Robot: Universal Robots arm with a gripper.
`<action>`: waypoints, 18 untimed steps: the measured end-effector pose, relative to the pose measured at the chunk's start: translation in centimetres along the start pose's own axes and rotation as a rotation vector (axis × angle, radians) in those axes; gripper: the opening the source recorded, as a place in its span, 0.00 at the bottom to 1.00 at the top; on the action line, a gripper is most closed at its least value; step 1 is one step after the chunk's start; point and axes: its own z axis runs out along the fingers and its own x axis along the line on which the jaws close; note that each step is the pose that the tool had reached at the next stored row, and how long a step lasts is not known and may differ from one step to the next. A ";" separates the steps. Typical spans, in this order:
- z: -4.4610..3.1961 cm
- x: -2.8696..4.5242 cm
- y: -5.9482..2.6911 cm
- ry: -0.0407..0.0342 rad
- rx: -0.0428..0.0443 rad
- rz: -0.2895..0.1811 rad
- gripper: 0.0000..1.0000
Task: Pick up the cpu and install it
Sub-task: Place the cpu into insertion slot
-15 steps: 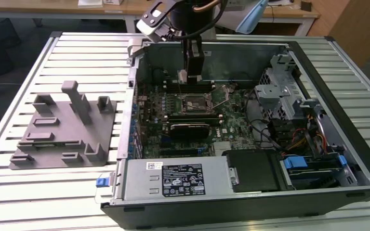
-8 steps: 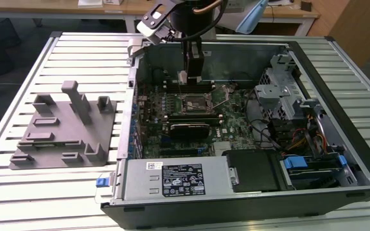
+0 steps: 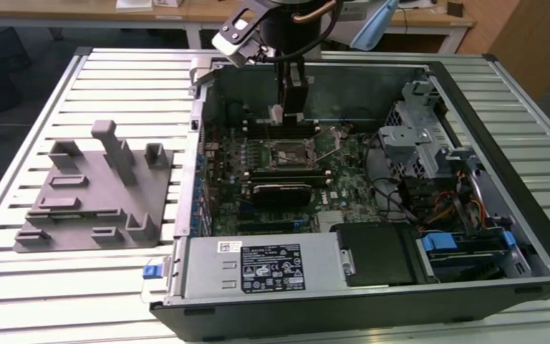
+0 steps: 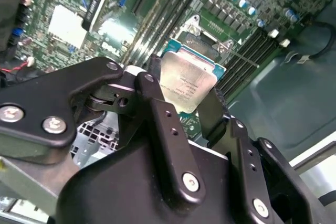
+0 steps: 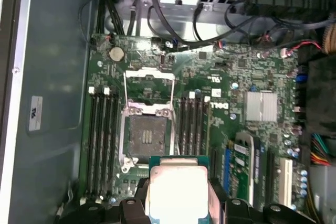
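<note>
The cpu [image 4: 186, 80], a small flat square chip with a pale silver top, sits between the black fingers [image 4: 157, 114] of my gripper [image 4: 185, 86], which is shut on it. In the first wrist view the cpu [image 5: 177, 192] hangs above the green motherboard, just off one edge of the dark square socket [image 5: 148, 137], whose metal frame [image 5: 148, 90] is swung open. In the exterior view my gripper [image 3: 288, 107] hovers inside the open computer case, over the far part of the board and a little beyond the socket [image 3: 292, 152].
A grey plastic holder [image 3: 94, 193] with upright posts lies on the slatted table at the exterior view's left. The case walls [image 3: 198, 107] ring the board. A power supply [image 3: 256, 269], a drive cage [image 3: 418, 136] and cables [image 3: 437, 208] crowd the near and right sides.
</note>
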 end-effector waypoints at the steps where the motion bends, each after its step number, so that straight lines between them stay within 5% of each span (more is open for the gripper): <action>1: 0.17 0.17 0.07 -0.0004 0.0001 0.000 0.53; 8: 1.39 0.56 0.21 -0.0004 -0.0001 0.000 0.53; 14: 1.91 0.62 0.42 0.0247 -0.0012 -0.002 0.53; 18: 2.53 1.07 0.69 0.0221 -0.0018 -0.002 0.53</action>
